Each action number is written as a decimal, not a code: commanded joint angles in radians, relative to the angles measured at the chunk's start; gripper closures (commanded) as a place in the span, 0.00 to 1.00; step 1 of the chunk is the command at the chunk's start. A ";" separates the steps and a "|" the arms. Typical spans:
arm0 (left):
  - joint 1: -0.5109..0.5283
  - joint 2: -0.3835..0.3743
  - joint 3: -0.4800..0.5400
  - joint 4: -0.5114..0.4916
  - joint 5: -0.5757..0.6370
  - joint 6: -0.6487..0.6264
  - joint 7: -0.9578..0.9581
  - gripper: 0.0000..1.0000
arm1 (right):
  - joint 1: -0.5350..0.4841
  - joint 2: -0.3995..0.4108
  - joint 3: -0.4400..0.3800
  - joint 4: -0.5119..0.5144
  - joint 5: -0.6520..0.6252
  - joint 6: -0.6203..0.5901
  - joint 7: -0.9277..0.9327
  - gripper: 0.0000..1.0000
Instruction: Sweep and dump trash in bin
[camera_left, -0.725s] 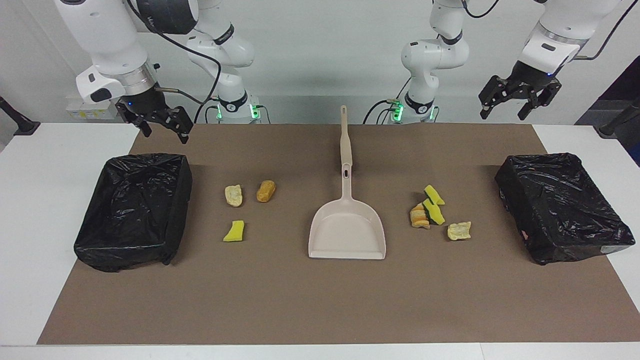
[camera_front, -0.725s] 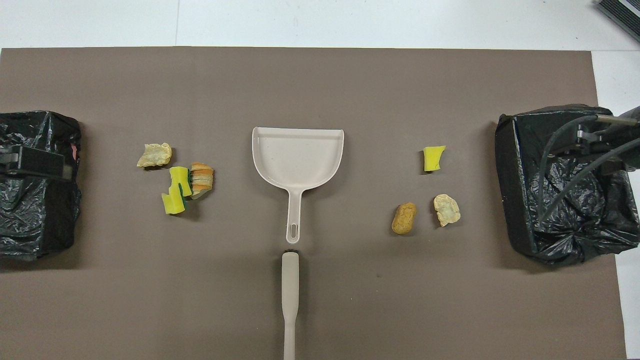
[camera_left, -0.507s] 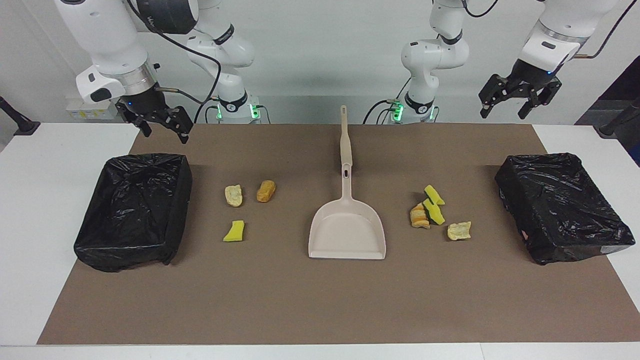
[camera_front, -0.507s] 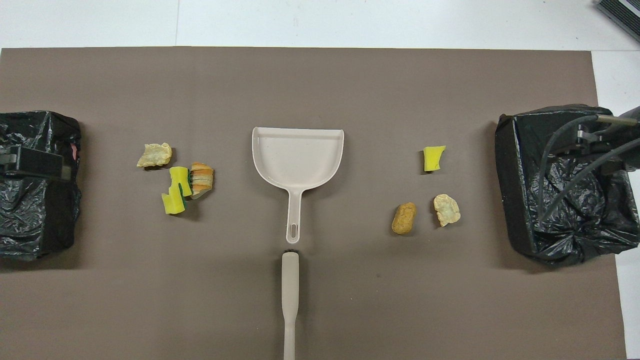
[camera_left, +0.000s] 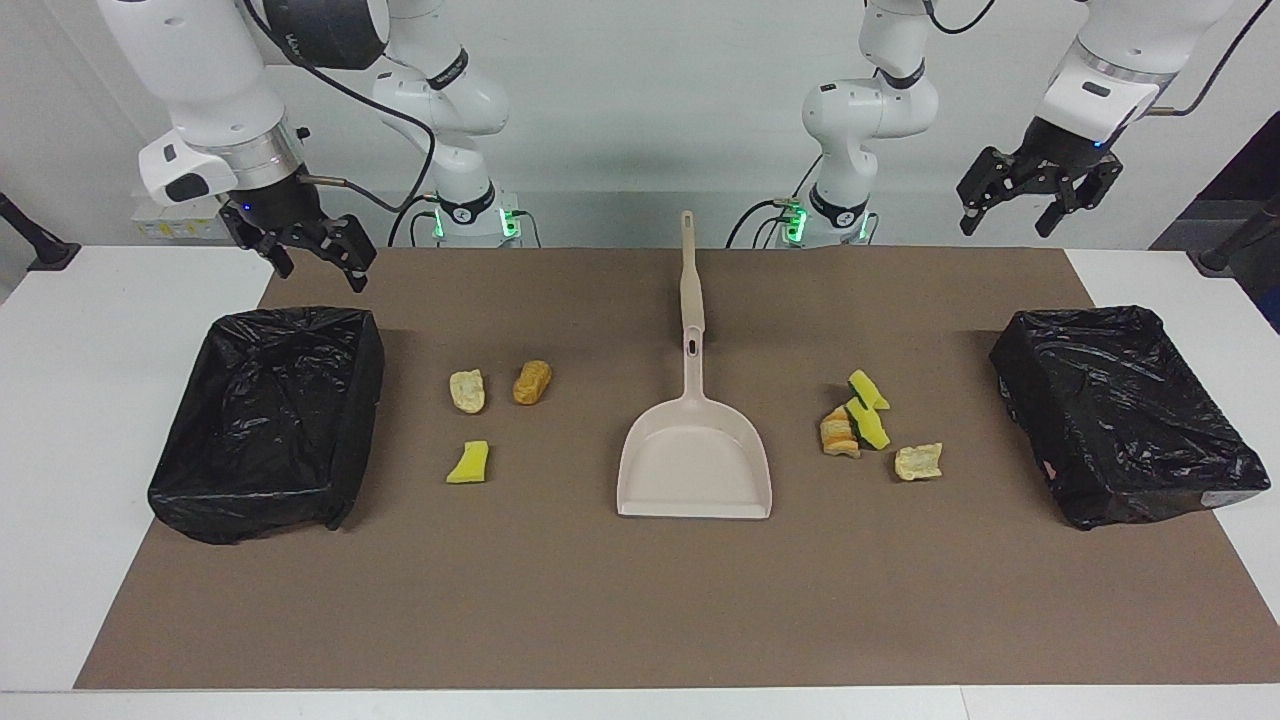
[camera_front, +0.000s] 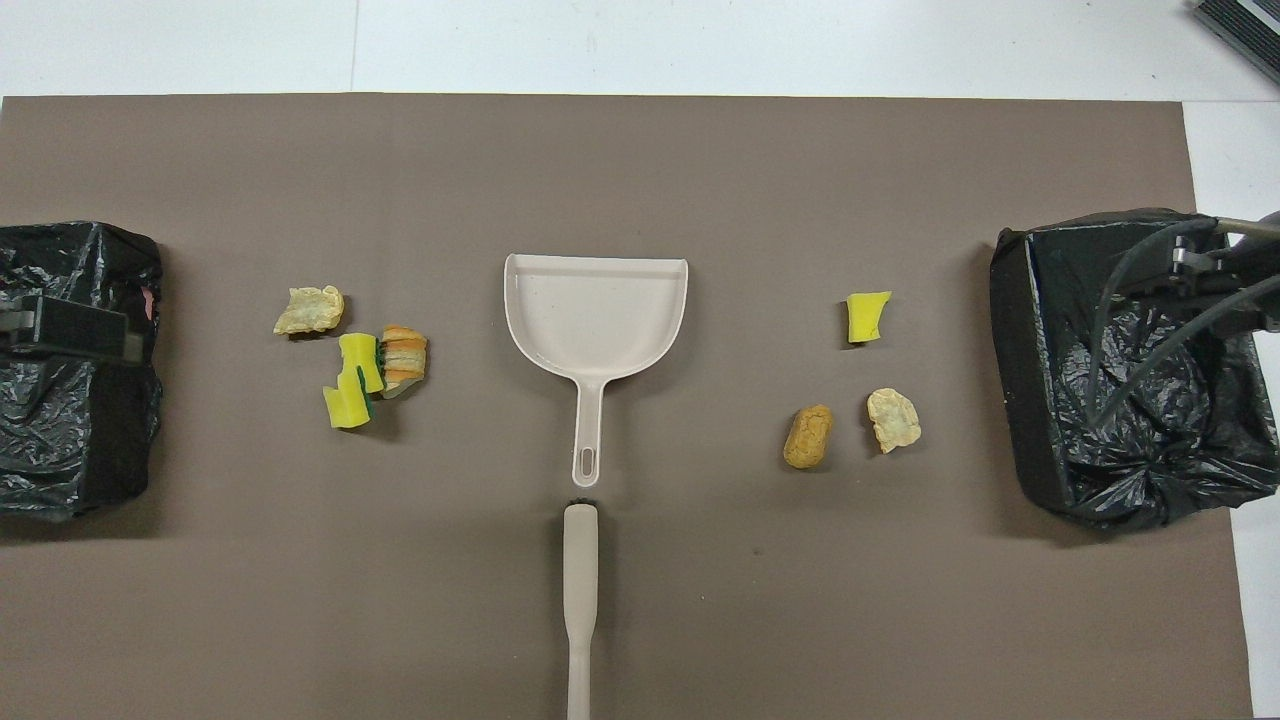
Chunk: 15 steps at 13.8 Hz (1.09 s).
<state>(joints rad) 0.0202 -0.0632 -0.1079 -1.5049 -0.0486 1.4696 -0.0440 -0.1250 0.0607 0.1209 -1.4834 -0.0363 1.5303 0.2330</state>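
- Right gripper (camera_left: 312, 254) hangs in the air with its fingers apart, empty, over the mat's robot-side edge by the bin (camera_left: 268, 420) at the right arm's end.
- Left gripper (camera_left: 1030, 198) is also up with fingers spread, empty, above the robot-side corner of the mat at the left arm's end, short of the other bin (camera_left: 1125, 412).
- Nothing grasped yet — I'd say the step in hand is picking up the tools.
- Brush (camera_left: 688, 270) lies at the mid robot-side edge of the mat, handle pointing at the robots; dustpan (camera_left: 694, 450) sits just past it at the mat's centre, its handle end almost meeting the brush, mouth facing away from the robots.
- To do it well: one arm on the brush handle, the other low on the dustpan handle, and keep the pan lip flat on the mat so scraps don't slide under.
- Trash is well apart from both grippers — three scraps (camera_left: 487, 415) between dustpan and the right arm's bin, four scraps (camera_left: 876, 430) bunched between dustpan and the left arm's bin.
- Scraps look light; short slow strokes, or they'll skip off.
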 joint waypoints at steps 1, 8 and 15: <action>0.007 -0.024 -0.001 -0.044 -0.005 0.052 0.012 0.00 | -0.005 -0.015 0.005 -0.025 0.000 0.022 -0.015 0.00; -0.006 -0.065 -0.004 -0.133 -0.005 0.054 0.013 0.00 | 0.010 -0.015 0.017 -0.023 0.000 0.027 -0.017 0.00; -0.037 -0.227 -0.012 -0.356 -0.014 0.051 0.004 0.00 | 0.013 -0.021 0.023 -0.028 0.001 0.014 -0.011 0.00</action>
<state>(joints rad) 0.0006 -0.2066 -0.1306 -1.7561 -0.0504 1.4967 -0.0434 -0.1063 0.0607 0.1380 -1.4851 -0.0362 1.5385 0.2330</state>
